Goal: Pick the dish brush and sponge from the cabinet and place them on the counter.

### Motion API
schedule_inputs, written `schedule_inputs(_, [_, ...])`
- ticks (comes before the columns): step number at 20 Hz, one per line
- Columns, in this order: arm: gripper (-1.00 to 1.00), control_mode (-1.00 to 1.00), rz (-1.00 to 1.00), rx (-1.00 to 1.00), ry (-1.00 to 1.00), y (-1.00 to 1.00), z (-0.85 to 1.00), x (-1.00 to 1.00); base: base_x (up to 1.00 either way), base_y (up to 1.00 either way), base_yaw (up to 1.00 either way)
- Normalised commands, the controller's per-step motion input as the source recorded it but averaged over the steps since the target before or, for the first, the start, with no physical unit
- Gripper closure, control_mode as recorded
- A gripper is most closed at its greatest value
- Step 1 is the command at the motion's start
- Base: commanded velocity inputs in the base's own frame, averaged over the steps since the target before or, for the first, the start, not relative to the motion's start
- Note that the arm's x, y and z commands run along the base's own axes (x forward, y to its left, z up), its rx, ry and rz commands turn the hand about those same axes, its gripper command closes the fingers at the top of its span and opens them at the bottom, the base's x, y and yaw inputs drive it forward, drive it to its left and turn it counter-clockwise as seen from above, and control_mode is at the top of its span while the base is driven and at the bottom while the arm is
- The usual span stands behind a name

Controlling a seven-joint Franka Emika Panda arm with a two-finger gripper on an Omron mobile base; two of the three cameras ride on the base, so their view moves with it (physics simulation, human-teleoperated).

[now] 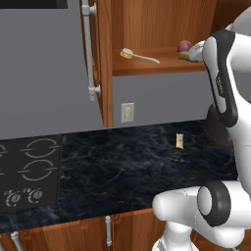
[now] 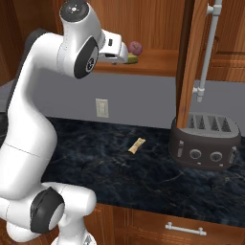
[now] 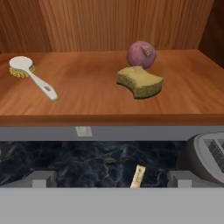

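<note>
Cabinet (image 1: pixel 147 19) open, door swung aside. On its wooden shelf (image 3: pixel 87 100) lie the dish brush (image 3: pixel 33 76), toward the left with handle angled forward, and the sponge (image 3: pixel 140 82) toward the right, just in front of a purple-red onion (image 3: pixel 141 54) and close to touching it. Gripper (image 3: pixel 111 180) hangs level with the shelf's front edge, fingers spread wide, nothing between them, well short of either item. Counter (image 1: pixel 127 166) below is black stone; a small tan piece (image 1: pixel 180 141) lies on it, a toaster (image 2: pixel 206 141) stands at the right, a stovetop (image 1: pixel 29 171) at the left. Step in hand looks like the reach for the first pick, probably the sponge. Next move calls for advancing over the shelf, centring the fingers on the sponge and avoiding nudging the onion.
</note>
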Motion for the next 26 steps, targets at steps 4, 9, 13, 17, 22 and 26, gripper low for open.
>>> schedule_inputs(4, [-1.00,-1.00,0.02,0.00,0.00,-0.09,0.00,0.20,0.00,0.00,0.00])
schedule_inputs(9, [-1.00,-1.00,0.01,0.00,0.00,-0.11,0.00,0.21,0.00,0.00,0.00])
schedule_inputs(13, [-1.00,-1.00,0.01,0.00,0.00,-0.04,0.00,0.24,0.00,0.00,0.00])
schedule_inputs(17, [-1.00,-1.00,0.00,0.00,0.00,-0.01,0.00,0.24,0.00,0.00,0.00])
schedule_inputs(22, [-1.00,-1.00,0.00,-0.01,0.00,-0.08,0.00,0.18,0.00,0.00,0.00])
schedule_inputs(26, [-1.00,-1.00,0.00,-0.02,0.00,-0.16,0.00,0.05,0.00,0.00,0.00])
